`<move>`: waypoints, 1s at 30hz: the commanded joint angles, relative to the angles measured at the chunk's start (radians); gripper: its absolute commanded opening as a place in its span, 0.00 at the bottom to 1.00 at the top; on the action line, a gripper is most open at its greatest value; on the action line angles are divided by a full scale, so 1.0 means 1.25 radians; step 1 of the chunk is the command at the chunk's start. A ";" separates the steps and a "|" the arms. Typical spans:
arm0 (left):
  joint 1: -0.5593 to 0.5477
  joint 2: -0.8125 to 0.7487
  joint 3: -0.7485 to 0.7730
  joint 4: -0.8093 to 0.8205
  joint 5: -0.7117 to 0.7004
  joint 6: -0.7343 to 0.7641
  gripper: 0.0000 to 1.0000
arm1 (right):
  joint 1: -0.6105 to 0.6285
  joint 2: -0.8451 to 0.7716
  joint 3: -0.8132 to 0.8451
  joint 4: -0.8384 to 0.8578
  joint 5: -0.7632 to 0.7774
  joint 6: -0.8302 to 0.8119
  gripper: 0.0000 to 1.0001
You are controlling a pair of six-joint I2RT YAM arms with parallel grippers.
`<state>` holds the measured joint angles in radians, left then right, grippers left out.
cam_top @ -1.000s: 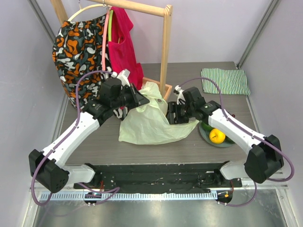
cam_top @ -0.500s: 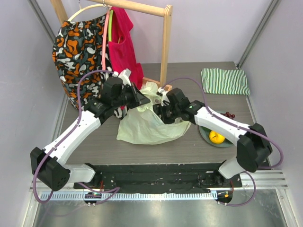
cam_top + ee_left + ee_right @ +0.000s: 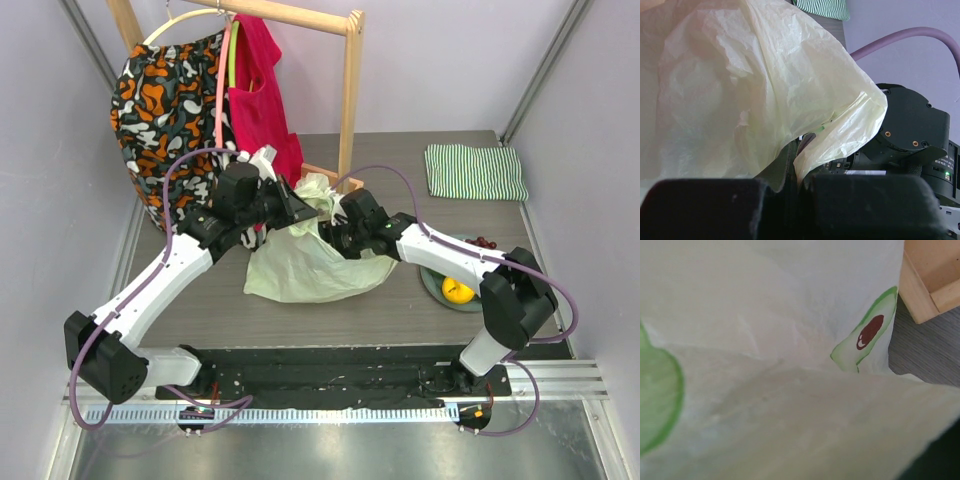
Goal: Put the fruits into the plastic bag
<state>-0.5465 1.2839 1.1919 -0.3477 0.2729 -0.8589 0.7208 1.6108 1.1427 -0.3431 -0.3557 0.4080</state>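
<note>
The pale-green plastic bag [image 3: 300, 268] lies in the middle of the table, its mouth lifted at the back. My left gripper [image 3: 303, 208] is shut on the bag's upper rim and holds it up; in the left wrist view the thin film [image 3: 740, 90] is pinched between the dark fingers [image 3: 705, 207]. My right gripper [image 3: 337, 236] reaches into the bag's mouth, its fingertips hidden by the plastic. The right wrist view shows mostly bag film with an avocado print [image 3: 867, 337]. A yellow-orange citrus [image 3: 457, 290] lies on the grey plate [image 3: 436, 286], with dark grapes [image 3: 485, 243] behind it.
A wooden clothes rack [image 3: 350, 110] with a red garment [image 3: 262, 95] and a patterned one stands at the back left; its base [image 3: 930, 285] is close to the bag. A striped folded cloth [image 3: 475, 172] lies at the back right.
My right arm has swung left from beside the plate, and its gripper is now inside the bag's mouth. My left gripper has kept hold of the rim, barely moving.
</note>
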 commanded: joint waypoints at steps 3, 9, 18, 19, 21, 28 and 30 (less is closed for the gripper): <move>0.003 -0.012 0.028 0.029 0.005 0.001 0.00 | 0.005 -0.030 0.014 0.049 0.015 0.000 0.80; 0.003 -0.007 0.033 0.027 0.007 0.002 0.00 | 0.004 -0.058 -0.002 0.059 0.022 -0.007 0.85; 0.004 -0.012 0.034 0.018 -0.006 0.007 0.00 | 0.005 -0.139 -0.006 0.016 0.081 -0.022 0.86; 0.004 -0.013 0.034 0.017 -0.006 0.007 0.00 | 0.004 -0.152 -0.007 -0.011 0.100 -0.028 0.86; 0.004 -0.016 0.031 0.017 -0.007 0.007 0.00 | 0.004 -0.201 -0.013 -0.046 0.130 -0.037 0.86; 0.005 -0.013 0.022 0.014 -0.006 0.010 0.00 | -0.001 -0.353 0.013 -0.231 0.317 -0.036 0.94; 0.005 -0.011 0.023 0.017 -0.006 0.010 0.00 | -0.006 -0.365 0.054 -0.309 0.373 -0.017 0.94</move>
<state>-0.5442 1.2839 1.1927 -0.3489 0.2707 -0.8566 0.7200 1.2026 1.1236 -0.5484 -0.0685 0.3725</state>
